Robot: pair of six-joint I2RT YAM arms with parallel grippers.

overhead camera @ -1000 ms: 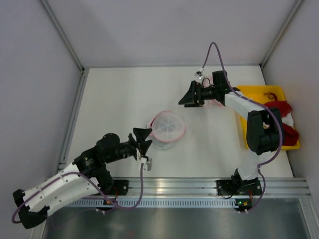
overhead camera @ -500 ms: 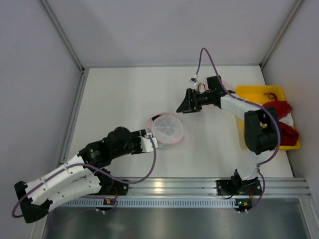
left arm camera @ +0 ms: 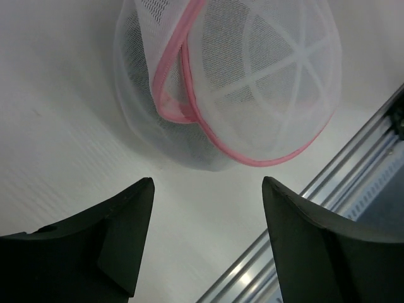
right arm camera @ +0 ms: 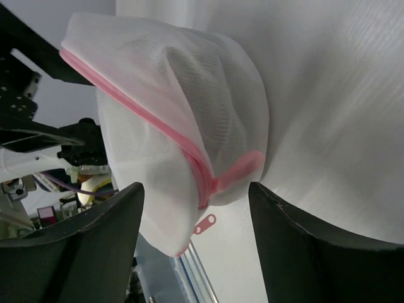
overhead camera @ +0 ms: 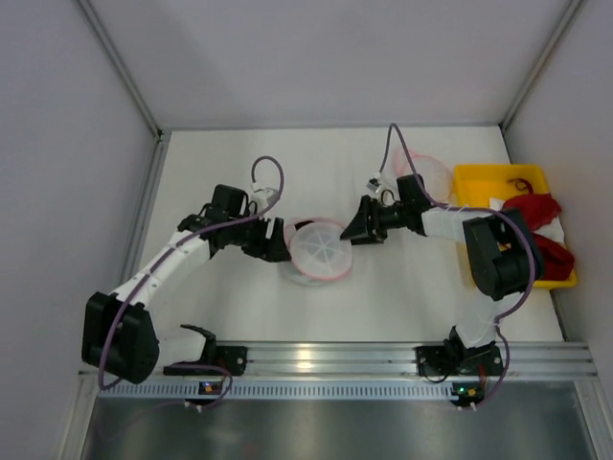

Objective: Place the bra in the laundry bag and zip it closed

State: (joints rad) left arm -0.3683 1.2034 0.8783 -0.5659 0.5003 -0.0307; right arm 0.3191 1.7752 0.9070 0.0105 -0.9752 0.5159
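The laundry bag (overhead camera: 319, 251) is a round white mesh pouch with pink zip trim, lying mid-table. It fills the top of the left wrist view (left arm camera: 252, 82), where its pink rim gapes on the left side. In the right wrist view (right arm camera: 177, 120) the zip line runs down to a small pink pull tab (right arm camera: 204, 223). No black bra shows plainly; only something black shows at the bag's back-left edge. My left gripper (overhead camera: 276, 241) is open just left of the bag, also seen in its own view (left arm camera: 208, 181). My right gripper (overhead camera: 356, 222) is open at the bag's upper right (right arm camera: 196, 187).
A second mesh pouch (overhead camera: 423, 172) lies behind the right arm. A yellow tray (overhead camera: 488, 177) at the right edge holds red garments (overhead camera: 538, 206). A metal rail (overhead camera: 383, 359) runs along the near table edge, and grey walls enclose the other sides.
My left arm has swung from the near side up to the bag's left, gripper pointing right at it. My right gripper has come down and toward the near side, closer to the bag.
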